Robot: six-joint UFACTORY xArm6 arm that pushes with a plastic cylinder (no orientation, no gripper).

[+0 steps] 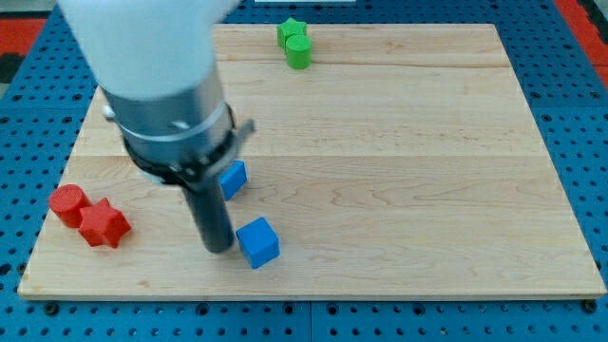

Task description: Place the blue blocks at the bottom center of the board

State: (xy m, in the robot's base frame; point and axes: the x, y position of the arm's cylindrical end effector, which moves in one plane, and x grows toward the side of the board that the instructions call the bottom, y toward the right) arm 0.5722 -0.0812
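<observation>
A blue cube [257,242] lies near the view's bottom, left of centre on the wooden board [399,171]. A second blue block [233,179] lies just above it, partly hidden by the arm. My tip [218,249] rests on the board right next to the left side of the blue cube, touching or nearly touching it, and below the second blue block.
A red cylinder [67,204] and a red star-shaped block [104,224] sit together at the board's left edge. A green star-shaped block [291,31] and a green cylinder [299,51] sit together at the view's top, centre. The arm's body [161,85] covers the upper left.
</observation>
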